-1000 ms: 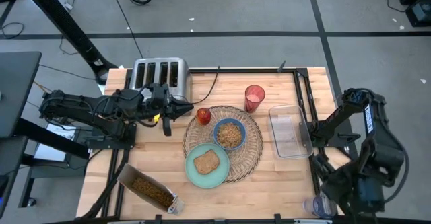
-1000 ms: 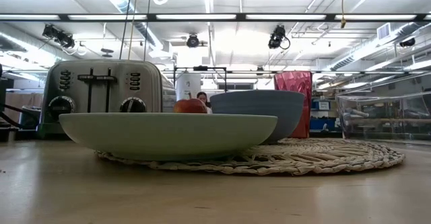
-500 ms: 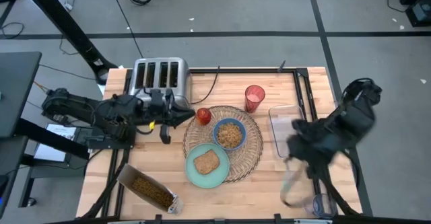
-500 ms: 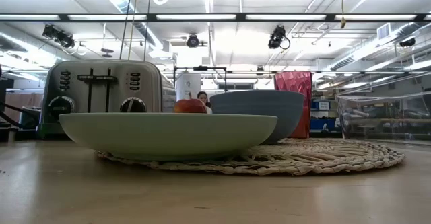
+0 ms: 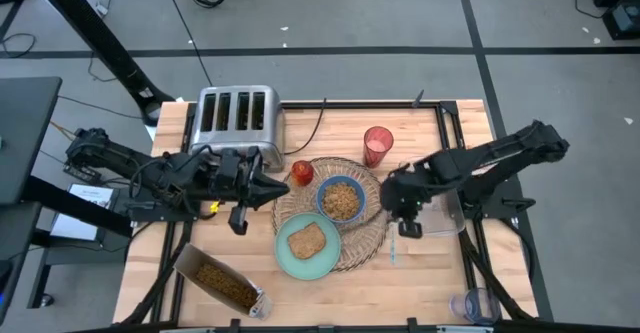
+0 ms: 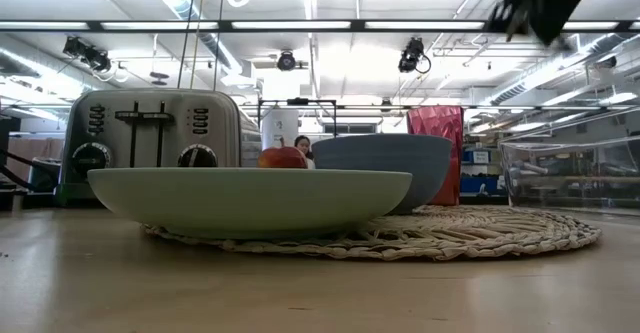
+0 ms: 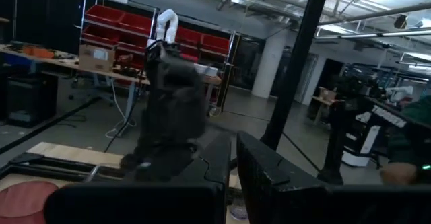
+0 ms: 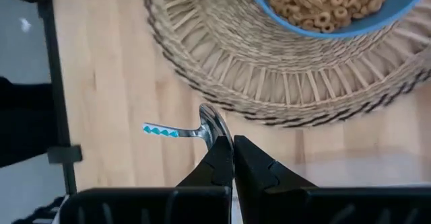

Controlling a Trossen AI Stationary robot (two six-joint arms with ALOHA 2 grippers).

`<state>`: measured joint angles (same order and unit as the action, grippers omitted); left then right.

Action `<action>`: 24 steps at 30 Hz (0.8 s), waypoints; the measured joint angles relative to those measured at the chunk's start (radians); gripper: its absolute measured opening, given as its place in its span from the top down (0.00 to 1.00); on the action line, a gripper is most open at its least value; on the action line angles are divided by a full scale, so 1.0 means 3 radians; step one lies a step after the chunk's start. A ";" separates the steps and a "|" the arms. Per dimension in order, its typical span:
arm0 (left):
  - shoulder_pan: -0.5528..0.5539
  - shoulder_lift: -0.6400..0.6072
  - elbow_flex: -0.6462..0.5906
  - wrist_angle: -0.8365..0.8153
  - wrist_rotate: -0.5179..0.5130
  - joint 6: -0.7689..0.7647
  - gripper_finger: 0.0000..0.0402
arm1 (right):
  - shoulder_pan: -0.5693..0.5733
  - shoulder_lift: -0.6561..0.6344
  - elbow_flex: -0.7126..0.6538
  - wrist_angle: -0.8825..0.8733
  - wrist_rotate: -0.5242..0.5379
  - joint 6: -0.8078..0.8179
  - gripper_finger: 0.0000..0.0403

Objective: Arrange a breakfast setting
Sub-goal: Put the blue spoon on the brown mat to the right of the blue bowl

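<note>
So the right gripper [image 8: 232,146] is clamped shut on the bowl end of the spoon [image 8: 176,131], hanging just off the placemat [image 5: 368,235] edge on the side away from the toaster [image 5: 237,113]. Its patterned handle sticks straight out sideways from the fingers, running roughly along the placemat's rim. On the placemat sit the blue bowl [image 5: 341,199] of cereal and the green plate [image 5: 307,250] with toast [image 5: 307,240]. Left gripper [image 5: 283,185] is pinched closed on nothing, hovering between toaster and placemat beside the red fruit [image 5: 302,172].

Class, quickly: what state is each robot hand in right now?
Left hand: closed, holding nothing.
Right hand: closed on the silver spoon with the blue-patterned handle.
</note>
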<state>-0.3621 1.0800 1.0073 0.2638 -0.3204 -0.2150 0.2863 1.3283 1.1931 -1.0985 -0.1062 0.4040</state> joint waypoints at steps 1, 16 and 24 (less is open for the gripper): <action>-0.0011 -0.0001 0.0000 -0.0001 -0.0002 0.0000 0.92 | -0.0101 -0.0045 -0.0135 0.0127 -0.0053 -0.0035 0.98; 0.0083 -0.0001 0.0000 -0.0027 -0.0005 0.0005 0.92 | -0.1200 -0.0063 -0.1010 0.1019 -0.0784 -0.0482 0.98; 0.0142 -0.0001 0.0000 -0.0041 -0.0005 0.0167 0.92 | -0.1344 0.0038 -0.1162 0.1316 -0.0742 -0.0667 0.98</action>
<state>-0.3197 1.0798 1.0073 0.2516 -0.3218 -0.1649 -0.1168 1.3399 0.8446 -0.7036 -0.3289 0.2040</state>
